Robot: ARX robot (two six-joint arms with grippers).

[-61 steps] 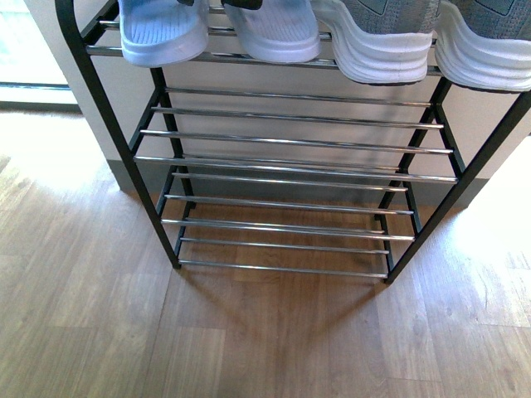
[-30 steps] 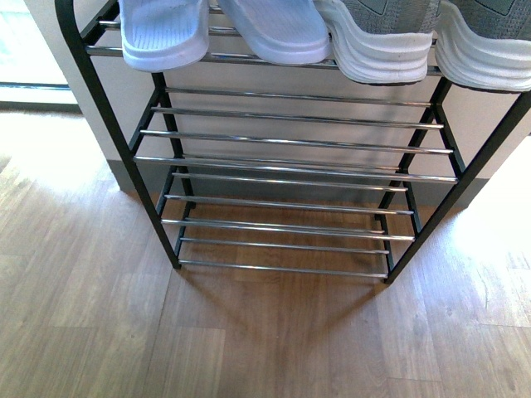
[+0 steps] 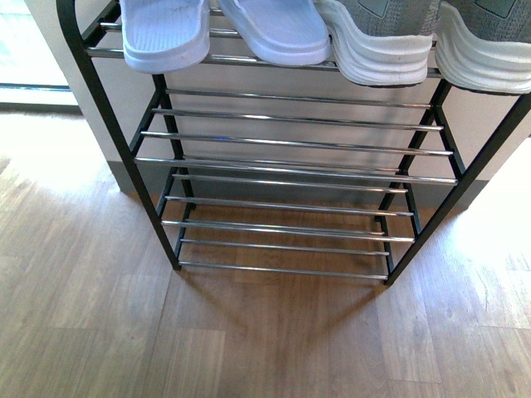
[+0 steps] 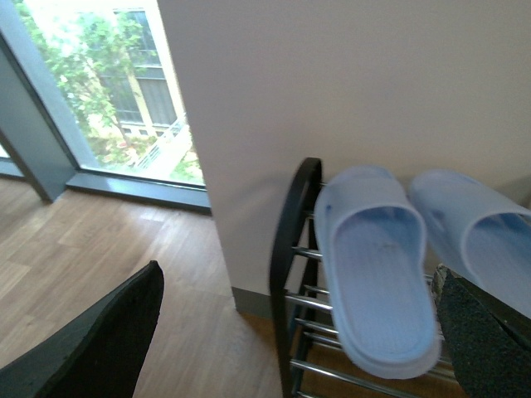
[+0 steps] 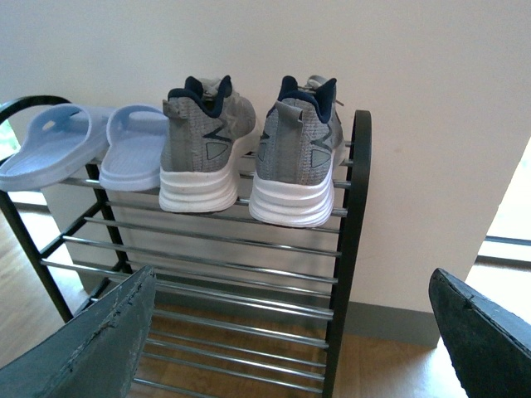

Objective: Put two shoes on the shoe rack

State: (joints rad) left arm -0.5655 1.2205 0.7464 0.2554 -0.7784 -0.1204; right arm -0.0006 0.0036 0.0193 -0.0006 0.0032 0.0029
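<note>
Rack: I see an open shoe rack (image 3: 290,162) with a thin black metal frame and tiers of shiny silver bars, standing on a wood-plank floor (image 3: 99,332) against a pale wall (image 5: 415,66).
Slides: two pale-blue rubber slides (image 5: 91,145) lie side by side at the left end of the top tier, heels overhanging the front bar.
Sneakers: two grey knit sneakers with white soles and navy linings (image 5: 249,157) stand just beside them on the same tier, heels toward me.
Lower tiers: bare bars only.
Left gripper (image 4: 290,332): spread wide, holding nothing, near the slides.
Right gripper (image 5: 290,332): spread wide, holding nothing, facing the rack.
</note>
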